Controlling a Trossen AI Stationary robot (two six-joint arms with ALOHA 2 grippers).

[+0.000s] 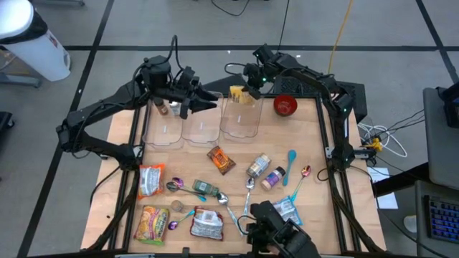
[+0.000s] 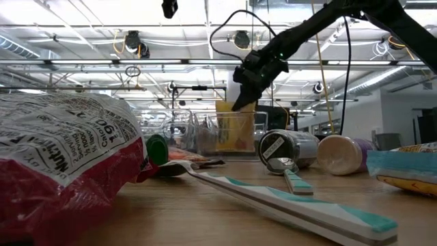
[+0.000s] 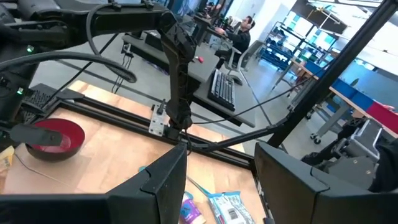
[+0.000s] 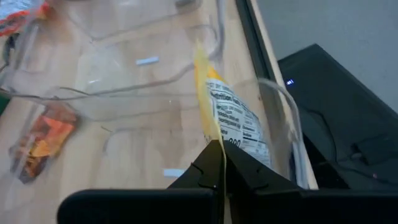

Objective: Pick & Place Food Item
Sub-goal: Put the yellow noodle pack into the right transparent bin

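Over the clear bin (image 1: 241, 118), right claw (image 1: 249, 89) pinches the yellow packet (image 4: 231, 121) hanging below it.

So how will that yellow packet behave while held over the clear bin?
Probably light and floppy: the yellow packet hangs thin from the right gripper, jaws shut on its edge. It may sway or slip, and should drop flat into the clear bin.

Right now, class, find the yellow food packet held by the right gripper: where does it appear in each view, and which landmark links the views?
High view: yellow packet at top centre, over the rightmost clear bin, pinched by the right gripper.
Low view: centre, hanging into the bin.
Left wrist view: at most a sliver at the left edge; cannot tell.
Right wrist view: centre, edge-on between the fingers.
Shared landmark: the clear bin; the red bowl links the high and left wrist views.
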